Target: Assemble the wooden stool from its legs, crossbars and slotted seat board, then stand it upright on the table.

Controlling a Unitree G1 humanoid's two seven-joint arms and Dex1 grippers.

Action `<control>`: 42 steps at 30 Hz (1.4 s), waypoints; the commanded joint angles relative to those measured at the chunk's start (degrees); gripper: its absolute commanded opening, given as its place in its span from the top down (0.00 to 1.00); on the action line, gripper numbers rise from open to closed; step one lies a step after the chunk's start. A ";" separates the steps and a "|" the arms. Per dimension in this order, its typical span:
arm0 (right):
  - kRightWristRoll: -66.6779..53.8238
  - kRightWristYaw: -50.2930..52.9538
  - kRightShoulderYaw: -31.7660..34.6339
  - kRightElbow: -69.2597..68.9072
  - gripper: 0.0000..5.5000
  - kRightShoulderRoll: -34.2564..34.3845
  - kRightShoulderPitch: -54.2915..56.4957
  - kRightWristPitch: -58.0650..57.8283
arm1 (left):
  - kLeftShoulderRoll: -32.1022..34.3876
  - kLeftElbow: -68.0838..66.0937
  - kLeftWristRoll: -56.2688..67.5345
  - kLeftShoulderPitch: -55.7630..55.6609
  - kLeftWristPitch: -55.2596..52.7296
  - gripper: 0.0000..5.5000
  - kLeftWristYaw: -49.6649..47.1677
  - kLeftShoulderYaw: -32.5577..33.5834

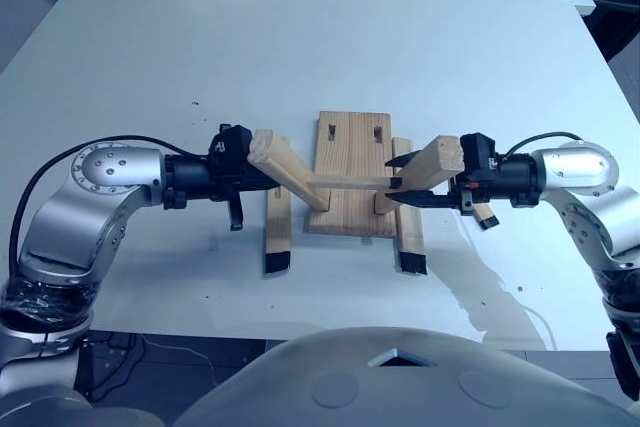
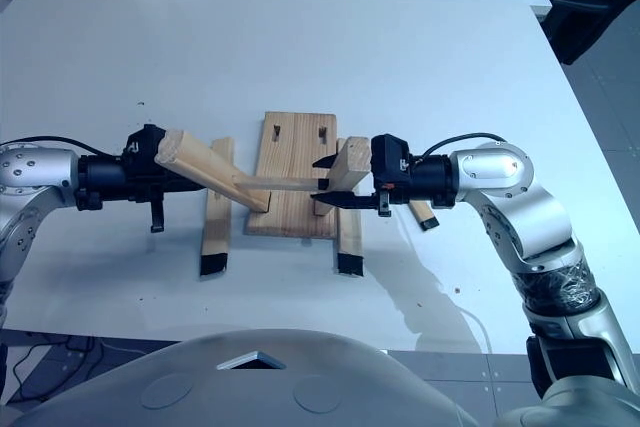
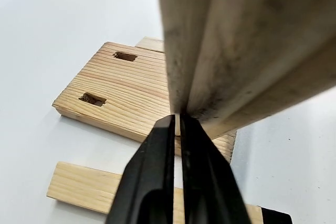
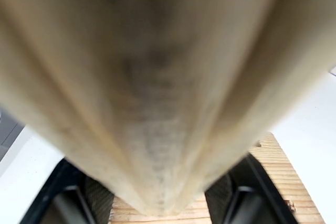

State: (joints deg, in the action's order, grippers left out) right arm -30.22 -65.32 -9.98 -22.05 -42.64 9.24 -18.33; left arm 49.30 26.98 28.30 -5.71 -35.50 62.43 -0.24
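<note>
Stool parts show plainly in the left eye view. The pale rectangular slotted wooden seat board (image 1: pixel 350 152) lies flat on the white table (image 1: pixel 150 57). Raised over it is a half-built frame: a slanted pale wooden left leg (image 1: pixel 285 169) above the board's left edge and a matching right leg (image 1: pixel 432 162) above its right edge. A thin wooden crossbar (image 1: pixel 350 184) joins them across the board's middle. The left gripper (image 1: pixel 255 172) is nearly shut beneath the left leg's outer end, beyond the board's left side, and the right gripper (image 1: pixel 425 179) is clamped on the right leg, just off the board's right side. One black-tipped wooden loose leg (image 1: pixel 277 232) lies on the table just beside the board's left side, and another (image 1: pixel 409 237) lies just beside its right. The right eye view shows the same layout, with the crossbar roughly level between the legs. In the left wrist view the black fingers (image 3: pixel 157 182) sit pressed close beneath the left leg, with the board's two open slots facing up beyond them. In the right wrist view the right leg runs between two black fingers (image 4: pixel 68 198), with the board's grain below. The timber looks stiff, light and sturdy, though its smooth faces may slip. The crossbar joints are probably only push-fit, so both grippers should hold their spacing and stay on the outer ends, clear of the ends meant for the slots.
</note>
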 commanded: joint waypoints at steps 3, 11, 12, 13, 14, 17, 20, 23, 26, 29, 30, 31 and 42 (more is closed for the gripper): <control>-0.43 1.07 -1.57 -2.58 0.50 2.23 1.72 -1.91 | -3.91 -0.77 1.61 -0.32 4.44 0.79 1.62 -2.69; 0.64 0.21 0.06 -0.51 0.38 1.29 3.91 -1.50 | -4.67 -5.45 -1.81 -1.79 8.11 0.57 -0.33 -1.97; 1.26 -0.10 0.28 0.17 0.38 0.72 3.54 -1.07 | -4.65 -5.95 -2.13 -2.22 8.58 0.54 -0.44 -1.73; 1.83 -0.46 0.44 0.80 0.38 0.06 3.06 -0.84 | -4.58 -6.42 -2.44 -2.64 8.97 0.52 -0.54 -1.46; 2.31 -0.90 0.54 1.26 0.38 -0.50 2.57 -0.51 | -4.47 -6.77 -2.55 -2.90 9.19 0.49 -0.52 -1.12; 3.74 -1.88 1.04 2.83 0.38 -1.69 1.19 0.54 | -3.92 -7.49 -2.62 -3.36 9.81 0.41 -0.21 -0.35; 5.61 -2.66 1.30 4.69 0.38 -2.69 0.17 1.99 | -3.13 -7.57 -2.28 -3.58 10.16 0.35 0.64 0.20; 5.80 -3.32 1.90 4.62 0.38 -3.23 -0.72 2.40 | -2.63 -7.54 -2.18 -3.60 10.45 0.35 1.45 0.21; 5.74 -3.99 2.42 4.55 0.38 -4.01 -1.13 2.39 | -2.62 -7.90 -2.87 -3.04 11.24 0.35 1.55 -0.06; 5.95 -4.76 2.83 4.72 0.38 -5.06 -1.64 2.24 | -2.70 -8.91 -4.44 -2.33 12.87 0.35 0.92 -0.25; 6.37 -5.25 2.88 4.84 0.38 -5.63 -2.09 2.70 | -2.55 -9.56 -5.39 -2.01 13.92 0.35 0.70 -0.41; 6.76 -5.55 2.92 5.02 0.38 -6.08 -2.46 3.06 | -2.37 -10.19 -6.35 -1.63 14.98 0.35 0.56 -0.59; 11.61 -1.13 4.18 10.08 0.38 -4.99 -5.54 6.90 | -7.13 -11.89 -11.84 9.00 21.35 0.35 -5.58 -2.27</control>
State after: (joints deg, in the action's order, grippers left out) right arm -19.90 -68.60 -6.33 -12.77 -49.28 3.51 -12.27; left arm 44.00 14.31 17.09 2.67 -14.23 59.35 -2.03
